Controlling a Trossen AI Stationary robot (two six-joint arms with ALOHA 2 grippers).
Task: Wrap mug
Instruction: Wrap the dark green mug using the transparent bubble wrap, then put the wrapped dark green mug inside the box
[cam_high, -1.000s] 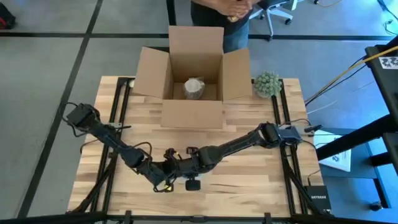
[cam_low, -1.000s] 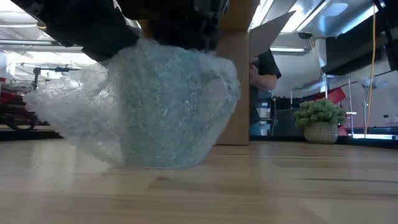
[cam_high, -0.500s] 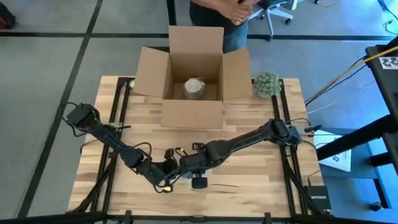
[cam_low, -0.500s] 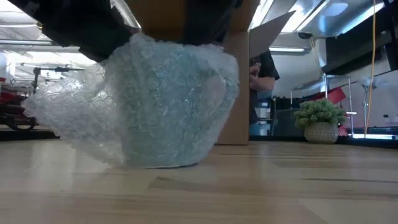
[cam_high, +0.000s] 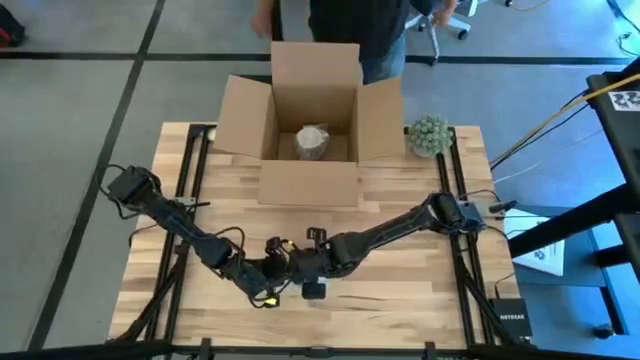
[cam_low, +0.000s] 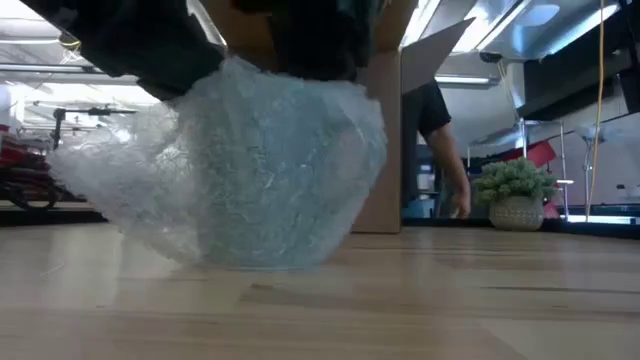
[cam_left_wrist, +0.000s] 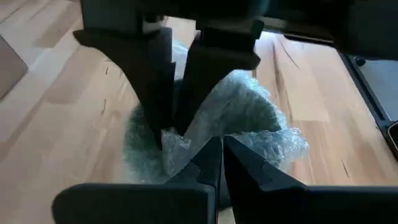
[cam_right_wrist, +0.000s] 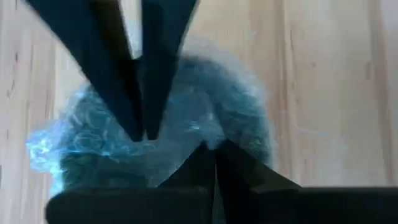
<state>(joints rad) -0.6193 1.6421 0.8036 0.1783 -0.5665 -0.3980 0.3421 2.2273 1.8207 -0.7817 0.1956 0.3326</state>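
Bubble wrap bundled over the mug sits on the wooden table, near its middle, with both claws pinching the wrap from above.

Left claw is closed on a gathered fold of the wrap, and right claw is closed on the wrap from the opposite side, the two nearly touching over the bundle. The mug itself shows through the plastic. The wrap looks soft, light and springy, so it will likely unfold if let go; the mug inside is probably hard, heavier and breakable. The best hold seems to be the bunched plastic on top, pinched firmly, not the slick sides. An open cardboard box holding another wrapped bundle stands at the far side, with a small plant beside it.
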